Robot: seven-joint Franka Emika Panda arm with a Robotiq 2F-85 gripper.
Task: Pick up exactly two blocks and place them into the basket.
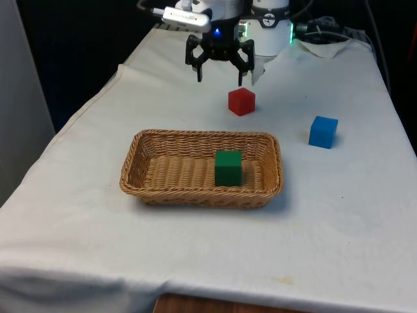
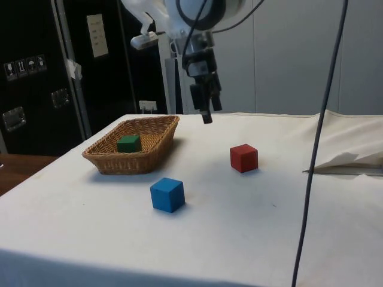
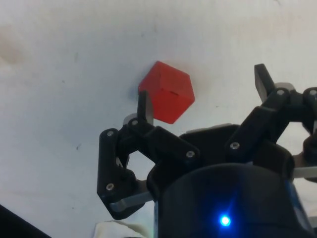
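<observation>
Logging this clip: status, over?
Claw open, empty, above the cloth near red block. Green block in basket. Blue block on cloth. Path clear.

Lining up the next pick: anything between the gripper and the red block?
Nothing. The open gripper hangs above the white cloth, and the side view shows only bare cloth and air down to the red block.

White arm (image 2: 179, 12) — black linkage gripper (image 1: 220, 73), silver screws.

Table (image 1: 195, 261): basket (image 1: 146, 189), red block (image 1: 242, 102), blue block (image 1: 323, 132).
</observation>
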